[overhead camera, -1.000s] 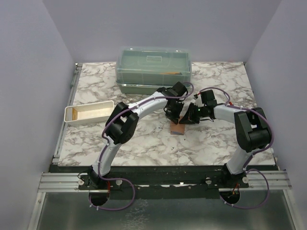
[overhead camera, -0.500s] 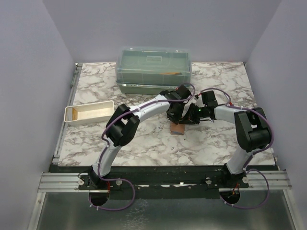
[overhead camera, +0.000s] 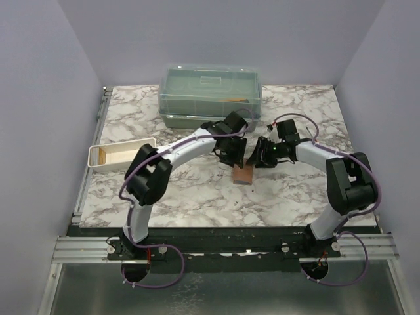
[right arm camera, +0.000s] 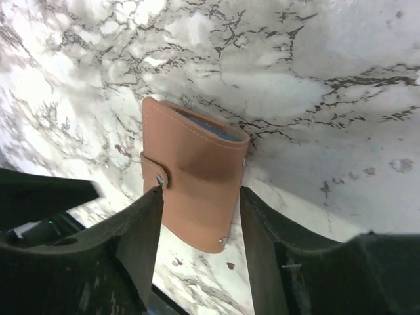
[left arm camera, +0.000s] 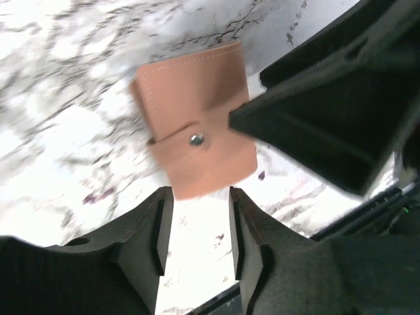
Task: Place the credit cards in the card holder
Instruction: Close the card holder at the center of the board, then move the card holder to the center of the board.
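Lying flat on the marble table, folded and snapped shut: card holder. Seen from the left gripper, sits at 12 o'clock, just past the fingertips; jaws apart, gripping nothing. At the right gripper, near end between parted fingers, not clamped.

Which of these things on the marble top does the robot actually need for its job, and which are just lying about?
Job in hand: brown card holder, closed and snapped; left end effector and right end effector, both open close to it. No credit cards clearly visible.

Seemingly lying about: green lidded box; long white tray, small unclear item inside.
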Tool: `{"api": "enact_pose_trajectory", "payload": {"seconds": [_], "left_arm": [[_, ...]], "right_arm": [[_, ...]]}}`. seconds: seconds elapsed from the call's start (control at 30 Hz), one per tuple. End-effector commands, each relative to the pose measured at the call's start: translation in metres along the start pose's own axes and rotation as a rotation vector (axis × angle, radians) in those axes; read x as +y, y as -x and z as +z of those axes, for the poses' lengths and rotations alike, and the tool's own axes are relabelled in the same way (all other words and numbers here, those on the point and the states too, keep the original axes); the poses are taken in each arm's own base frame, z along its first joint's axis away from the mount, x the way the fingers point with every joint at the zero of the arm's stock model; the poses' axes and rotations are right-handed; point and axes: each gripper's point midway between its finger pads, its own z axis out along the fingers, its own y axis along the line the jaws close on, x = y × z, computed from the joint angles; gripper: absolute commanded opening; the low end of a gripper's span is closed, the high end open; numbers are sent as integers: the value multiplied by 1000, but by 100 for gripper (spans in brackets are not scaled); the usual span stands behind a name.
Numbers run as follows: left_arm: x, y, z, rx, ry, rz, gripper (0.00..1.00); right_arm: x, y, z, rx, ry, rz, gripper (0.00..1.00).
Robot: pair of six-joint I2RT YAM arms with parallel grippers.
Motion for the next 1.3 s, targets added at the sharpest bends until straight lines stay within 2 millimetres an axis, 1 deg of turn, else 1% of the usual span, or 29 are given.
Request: {"api": "enact_pose_trajectory", "payload": {"seconds": [0.0,0.03,0.07,0.1,0.13,0.2,0.27,0.37,0.43,0.53,0.67,0.77,0.87,0.93,1.0,1.03,1.1,1.17,1.2,1.27], "left_arm": [[4,18,-78,-132,-85,31,47],[8,16,-91,-156,-83,44,49],[15,14,-99,-171,-69,49,51],[24,12,-107,-186,-56,49,53],[30,10,-113,-194,-48,59,54],[42,6,-124,-215,-17,76,57],[55,6,-134,-239,37,95,58],[74,10,-143,-281,120,120,61],[86,11,-145,-298,170,125,61],[94,12,-146,-319,178,119,61],[107,9,-146,-346,171,91,62],[114,6,-145,-349,165,76,62],[119,6,-145,-353,155,56,63],[121,6,-145,-352,151,47,63],[122,6,-144,-348,145,45,63],[122,5,-142,-344,143,45,63],[123,3,-139,-334,143,44,63],[124,2,-138,-328,145,43,63],[124,2,-138,-327,143,44,63],[124,2,-137,-326,140,43,63]], "right_arm": [[-8,1,-17,-30,-88,-57,60],[-8,-1,-16,-31,-96,-54,66],[-9,-4,-15,-30,-105,-43,90],[-7,-5,-13,-29,-105,-36,98],[-5,-7,-10,-27,-102,-28,99],[-5,-9,-3,-30,-122,-8,99],[-2,-8,4,-36,-157,-1,100],[-5,-9,17,-36,-279,22,99],[-13,-12,24,-38,-391,55,100],[-24,-21,27,-66,-577,50,100],[-20,-29,30,-65,-673,1,99],[-21,-38,31,-55,-764,-44,100],[-30,-47,29,-46,-857,-87,100],[-36,-48,29,-46,-894,-96,98],[-35,-44,26,-66,-893,-99,94],[-32,-41,24,-83,-882,-98,91],[-23,-33,20,-126,-848,-100,81],[-18,-26,13,-162,-834,-101,77],[-19,-22,10,-174,-832,-94,77],[-30,-14,-3,-195,-837,-48,77]]}}
